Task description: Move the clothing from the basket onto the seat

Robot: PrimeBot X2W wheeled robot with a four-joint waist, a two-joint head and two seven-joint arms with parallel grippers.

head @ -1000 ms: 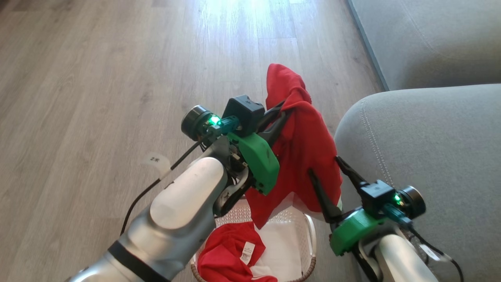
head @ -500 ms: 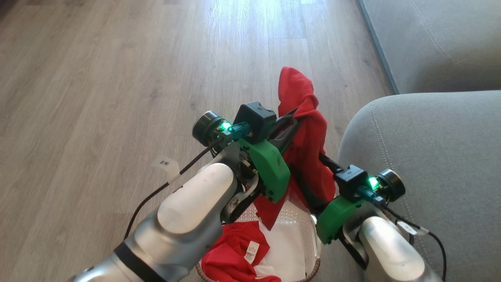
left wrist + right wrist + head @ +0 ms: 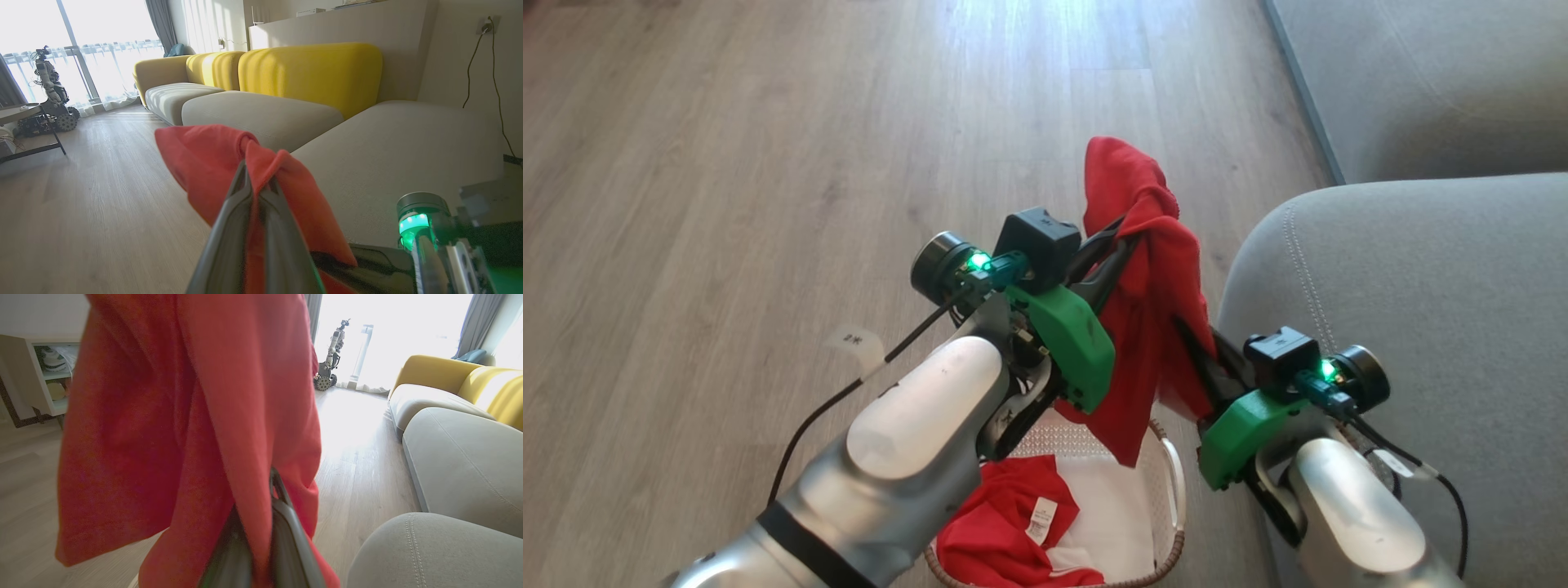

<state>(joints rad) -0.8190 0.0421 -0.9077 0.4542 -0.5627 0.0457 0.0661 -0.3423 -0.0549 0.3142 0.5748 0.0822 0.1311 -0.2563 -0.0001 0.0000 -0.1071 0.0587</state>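
Observation:
A red piece of clothing (image 3: 1152, 269) hangs in the air above the basket (image 3: 1174, 482), a cream perforated tub at the bottom of the head view. My left gripper (image 3: 1131, 231) is shut on the cloth's upper fold, seen as a pinch in the left wrist view (image 3: 255, 179). My right gripper (image 3: 1183, 327) is shut on the same garment lower down, with red cloth (image 3: 163, 416) draped over its fingers (image 3: 282, 510). More red and white clothing (image 3: 1005, 523) lies in the basket. The grey seat (image 3: 1421, 310) stands just right of both grippers.
Wood floor (image 3: 727, 204) stretches left and ahead. The sofa continues with yellow backrests (image 3: 310, 73) along the wall. Another robot (image 3: 49, 94) stands by the bright window, a dark table (image 3: 24, 118) near it. A white shelf unit (image 3: 45, 375) sits far off.
My right gripper, open beside the hanging cloth a second ago, has moved in towards it and shut on it. The left gripper keeps its grip. The head camera shifted a little.

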